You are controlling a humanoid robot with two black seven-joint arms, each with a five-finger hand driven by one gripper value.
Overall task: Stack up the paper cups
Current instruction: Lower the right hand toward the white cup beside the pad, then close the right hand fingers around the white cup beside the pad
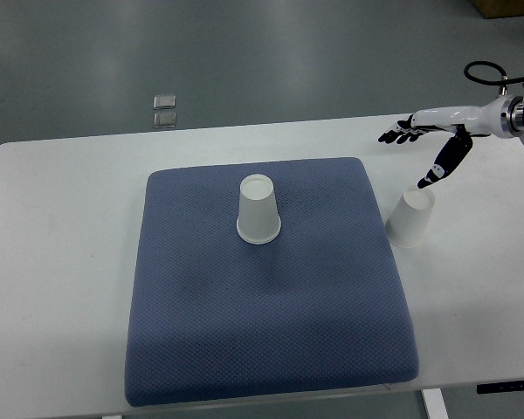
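White table [61, 262] on a grey-green floor, with a big blue cushion mat [271, 332] spread across the middle. One paper cup [258, 209] sits upside down near the top centre of the mat. A second cup [410, 217] stands on bare table just off the mat's right edge. The right hand [428, 144] hovers above it in the upper right, fingers spread, holding nothing. Two small shiny squares [165, 111] lie on the floor, upper left.

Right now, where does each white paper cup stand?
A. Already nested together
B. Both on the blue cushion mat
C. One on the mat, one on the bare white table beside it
C: one white paper cup stands upside down on the blue cushion mat; the other white paper cup stands on the white table at the mat's right edge.
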